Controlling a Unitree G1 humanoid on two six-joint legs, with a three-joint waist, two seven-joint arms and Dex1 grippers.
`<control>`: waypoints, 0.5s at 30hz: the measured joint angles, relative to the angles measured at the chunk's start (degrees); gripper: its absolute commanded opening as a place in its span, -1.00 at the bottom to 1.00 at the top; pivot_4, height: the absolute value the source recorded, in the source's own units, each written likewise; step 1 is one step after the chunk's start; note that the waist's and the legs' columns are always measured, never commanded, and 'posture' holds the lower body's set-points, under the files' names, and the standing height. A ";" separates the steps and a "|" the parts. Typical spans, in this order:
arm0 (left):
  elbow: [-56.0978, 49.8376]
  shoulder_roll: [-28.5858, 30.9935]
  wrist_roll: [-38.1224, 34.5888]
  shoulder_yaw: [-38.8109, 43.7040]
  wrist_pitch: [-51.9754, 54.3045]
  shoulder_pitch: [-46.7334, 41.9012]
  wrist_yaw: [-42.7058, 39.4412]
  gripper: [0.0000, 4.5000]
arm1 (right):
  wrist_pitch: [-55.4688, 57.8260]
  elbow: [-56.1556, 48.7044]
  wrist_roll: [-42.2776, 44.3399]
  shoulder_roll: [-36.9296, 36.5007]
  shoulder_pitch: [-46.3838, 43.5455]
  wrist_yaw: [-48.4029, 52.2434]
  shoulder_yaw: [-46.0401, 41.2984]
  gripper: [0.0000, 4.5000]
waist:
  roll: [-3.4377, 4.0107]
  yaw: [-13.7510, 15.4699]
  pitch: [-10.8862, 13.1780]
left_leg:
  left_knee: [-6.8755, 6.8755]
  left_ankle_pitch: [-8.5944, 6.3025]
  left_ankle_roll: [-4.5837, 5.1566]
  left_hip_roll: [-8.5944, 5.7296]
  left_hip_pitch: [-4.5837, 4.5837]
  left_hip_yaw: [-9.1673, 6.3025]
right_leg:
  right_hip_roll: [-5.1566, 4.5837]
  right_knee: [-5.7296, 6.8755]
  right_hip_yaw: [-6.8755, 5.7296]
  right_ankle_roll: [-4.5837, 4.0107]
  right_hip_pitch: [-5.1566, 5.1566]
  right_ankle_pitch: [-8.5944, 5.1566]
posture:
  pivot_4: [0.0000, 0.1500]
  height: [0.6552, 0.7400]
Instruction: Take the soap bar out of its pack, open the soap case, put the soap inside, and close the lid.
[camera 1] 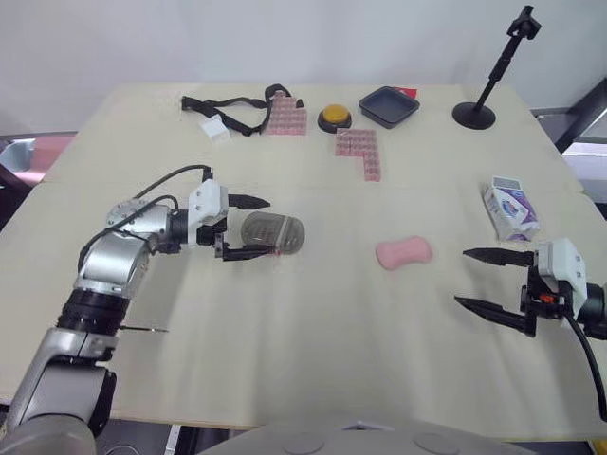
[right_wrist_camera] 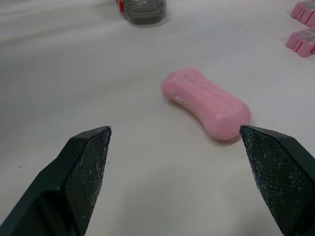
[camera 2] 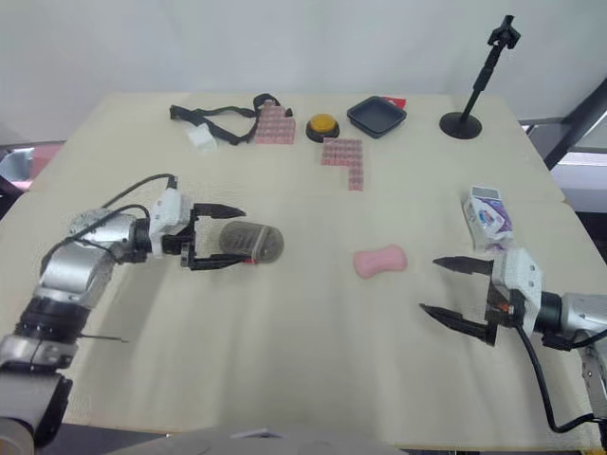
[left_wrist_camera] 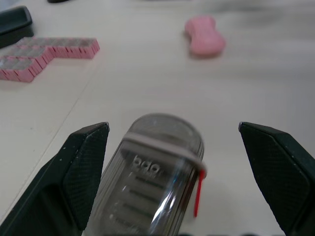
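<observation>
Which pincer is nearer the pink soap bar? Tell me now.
Right. The right pincer sits open just short of the soap bar, on its right; the left pincer is farther off, open around the soap case.

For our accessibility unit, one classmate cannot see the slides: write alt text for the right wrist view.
A bare pink soap bar lies on the pale table ahead of the right gripper, whose two black fingers stand wide open. The clear soap case lies farther off.
</observation>
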 measured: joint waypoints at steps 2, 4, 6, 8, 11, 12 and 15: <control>5.76 -0.23 2.42 -1.83 -2.62 -3.41 -2.24 1.00 | -1.13 0.52 -0.05 0.10 -0.37 -0.23 0.21 1.00 | 0.00 0.04 0.00 | 0.00 0.01 0.01 0.01 -0.02 -0.01 | 0.00 0.00 -0.04 0.00 -0.01 0.00 | 1.00 0.85; 9.44 -0.82 3.84 -2.60 -3.59 -6.03 -3.40 1.00 | -1.41 0.56 -0.03 0.14 -0.54 -0.54 0.29 1.00 | -0.02 0.14 -0.01 | 0.00 0.00 0.01 0.02 -0.05 -0.01 | 0.00 0.00 -0.07 -0.02 -0.01 -0.01 | 1.00 0.85; 12.77 -1.46 4.96 -3.14 -4.63 -8.59 -4.23 1.00 | -1.52 0.56 -0.03 0.14 -0.50 -0.58 0.71 1.00 | -0.03 0.27 -0.01 | 0.00 0.00 0.01 0.02 -0.10 -0.01 | -0.02 -0.02 -0.12 -0.05 -0.02 -0.03 | 1.00 0.85; 15.50 -1.81 6.31 -3.82 -6.04 -10.28 -4.92 1.00 | -1.73 0.55 -0.03 0.13 -0.02 -0.59 1.15 1.00 | -0.03 0.27 -0.01 | 0.00 -0.01 0.04 0.03 -0.12 0.01 | -0.04 -0.03 -0.16 -0.08 -0.01 -0.05 | 1.00 0.85; 18.28 -2.28 8.04 -4.63 -8.02 -11.15 -5.63 1.00 | -1.77 0.51 -0.03 0.11 0.68 -0.73 1.25 1.00 | -0.04 0.23 -0.01 | 0.00 -0.01 0.04 0.08 -0.15 0.01 | -0.03 -0.04 -0.21 -0.10 -0.01 -0.06 | 1.00 0.85; 19.05 -2.48 8.38 -4.83 -8.45 -11.22 -5.90 1.00 | -1.77 0.51 -0.03 0.11 1.00 -0.82 1.24 1.00 | -0.04 0.25 -0.01 | 0.00 -0.01 0.04 0.10 -0.16 0.01 | -0.03 -0.03 -0.23 -0.10 -0.01 -0.06 | 1.00 0.85; 21.72 -2.86 9.82 -5.41 -10.18 -12.17 -6.56 1.00 | -1.83 0.52 -0.03 0.10 1.73 -0.95 1.25 1.00 | -0.05 0.30 -0.01 | 0.00 -0.01 0.04 0.13 -0.17 0.01 | -0.03 -0.02 -0.26 -0.10 -0.01 -0.06 | 1.00 0.85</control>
